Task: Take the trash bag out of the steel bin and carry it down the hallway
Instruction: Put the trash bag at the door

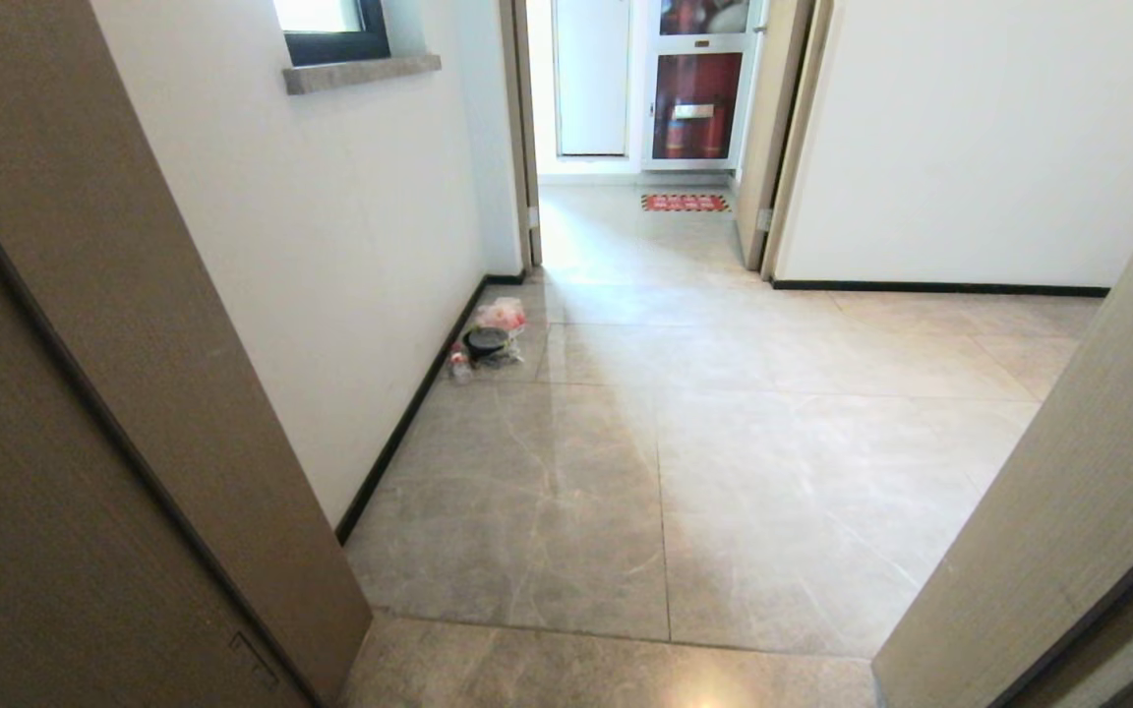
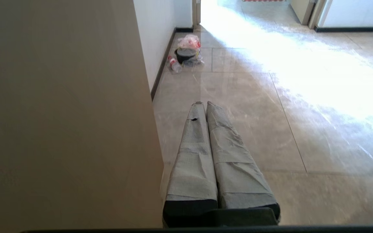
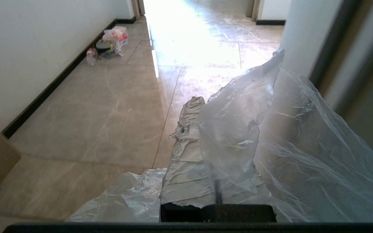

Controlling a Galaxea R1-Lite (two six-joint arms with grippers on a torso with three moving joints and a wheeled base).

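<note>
In the right wrist view, my right gripper (image 3: 206, 106) is shut on the trash bag (image 3: 270, 123). The bag is thin clear plastic that drapes over one taped finger and hangs down both sides. My left gripper (image 2: 205, 103) is shut with nothing in it, and its taped fingers (image 2: 193, 155) press together over the floor beside a brown door frame (image 2: 60, 113). Neither arm shows in the head view. The hallway floor (image 1: 724, 442) of glossy grey-beige tiles stretches ahead. The steel bin is out of view.
I look through a doorway between brown frames on the left (image 1: 85, 393) and right (image 1: 1068, 492). A small heap of rubbish (image 1: 488, 339) lies against the left wall's black skirting. Further on are an open door (image 1: 773, 147), a red mat (image 1: 685, 202) and a fire cabinet (image 1: 696, 98).
</note>
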